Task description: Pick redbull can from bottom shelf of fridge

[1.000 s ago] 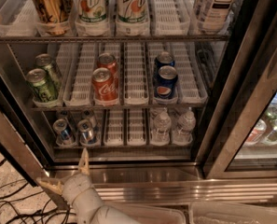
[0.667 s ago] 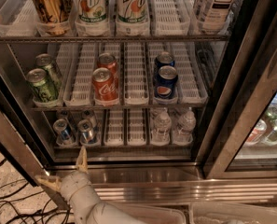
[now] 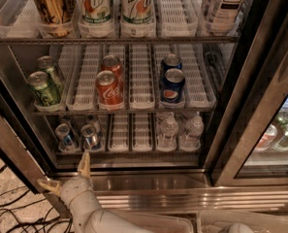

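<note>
The fridge (image 3: 153,184) stands open. On its bottom shelf (image 3: 132,136), two redbull cans stand at the front left, one (image 3: 65,135) beside the other (image 3: 90,135), with more behind them. My gripper (image 3: 66,174) is open and empty. It hovers low in front of the fridge's steel sill, just below and in front of those cans. One finger (image 3: 84,162) points up toward the right-hand can and the other finger (image 3: 47,185) sticks out to the left.
Two water bottles (image 3: 168,129) stand on the right of the bottom shelf. The middle shelf holds green cans (image 3: 42,87), Coke cans (image 3: 107,87) and Pepsi cans (image 3: 172,84). The dark door frame (image 3: 252,106) is at right. Cables (image 3: 8,212) lie on the floor at left.
The gripper has stayed almost in place below the left cans, shifting only slightly. The cans have not moved.
</note>
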`<state>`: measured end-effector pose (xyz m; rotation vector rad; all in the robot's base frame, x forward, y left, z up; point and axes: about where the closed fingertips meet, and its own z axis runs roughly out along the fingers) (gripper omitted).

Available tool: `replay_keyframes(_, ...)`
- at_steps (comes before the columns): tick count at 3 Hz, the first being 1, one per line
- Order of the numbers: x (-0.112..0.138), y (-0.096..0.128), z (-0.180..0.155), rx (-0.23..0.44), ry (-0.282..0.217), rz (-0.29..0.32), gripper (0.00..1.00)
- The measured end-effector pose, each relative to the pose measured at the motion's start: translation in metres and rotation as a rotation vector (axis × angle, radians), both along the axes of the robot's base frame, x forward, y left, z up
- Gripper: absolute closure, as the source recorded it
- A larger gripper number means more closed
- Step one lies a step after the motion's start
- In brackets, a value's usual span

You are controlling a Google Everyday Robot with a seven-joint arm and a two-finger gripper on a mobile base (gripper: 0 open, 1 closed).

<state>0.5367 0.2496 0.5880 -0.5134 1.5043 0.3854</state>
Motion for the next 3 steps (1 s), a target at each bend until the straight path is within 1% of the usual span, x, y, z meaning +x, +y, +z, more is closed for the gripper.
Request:
replay_keyframes(1, 0.006, -0.020, -0.012, 0.001, 0.023, -0.067, 0.00)
replay_keyframes(2, 0.013, -0.050, -0.018, 0.046, 0.020, -0.136, 0.00)
replay_keyframes(3, 0.013, -0.050, -0.018, 0.046, 0.020, -0.136, 0.00)
